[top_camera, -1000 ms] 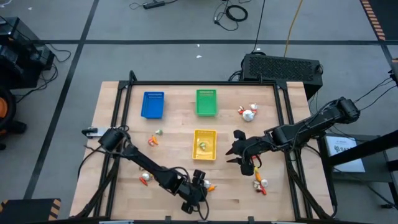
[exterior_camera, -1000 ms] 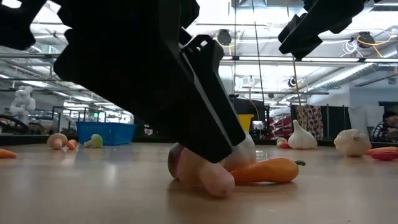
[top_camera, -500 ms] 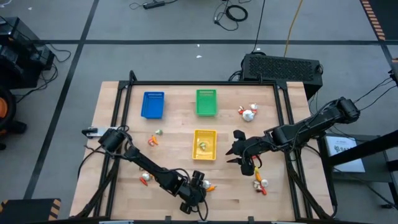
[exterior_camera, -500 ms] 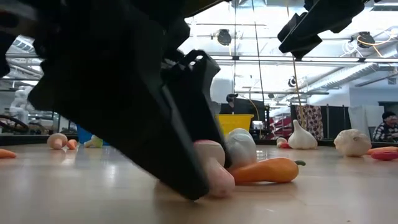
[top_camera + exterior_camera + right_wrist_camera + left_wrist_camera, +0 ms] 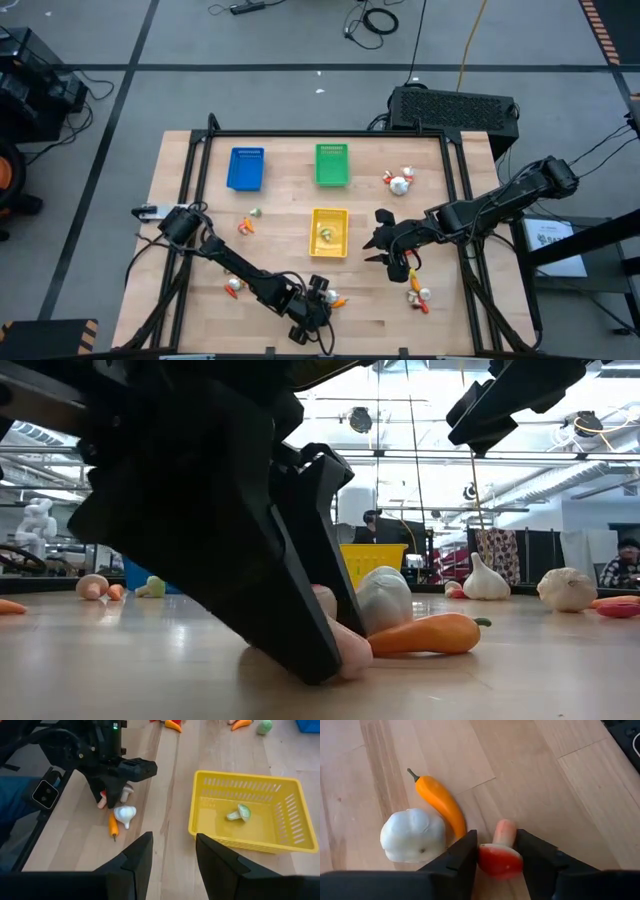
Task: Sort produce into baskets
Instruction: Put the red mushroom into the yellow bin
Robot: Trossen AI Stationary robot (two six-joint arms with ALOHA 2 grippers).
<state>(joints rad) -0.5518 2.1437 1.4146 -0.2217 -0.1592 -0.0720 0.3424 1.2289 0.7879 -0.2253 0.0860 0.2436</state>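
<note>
Left hand [image 5: 497, 851] clamps a red-capped, pale-stemmed mushroom [image 5: 501, 854]; beside it, white garlic [image 5: 413, 836] and orange pepper [image 5: 440, 802]. Right hand [image 5: 173, 851] gapes empty.

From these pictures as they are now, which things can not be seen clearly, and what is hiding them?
- Red mushroom: low view, the left gripper covers nearly all of it; left wrist view, its cap's sides lie behind the fingers.
- Blue basket: low view, mostly behind the left arm; contents too small in the high view.
- Green basket: contents too small in the high view.
- Right gripper: low view, cut off by the top edge.
</note>
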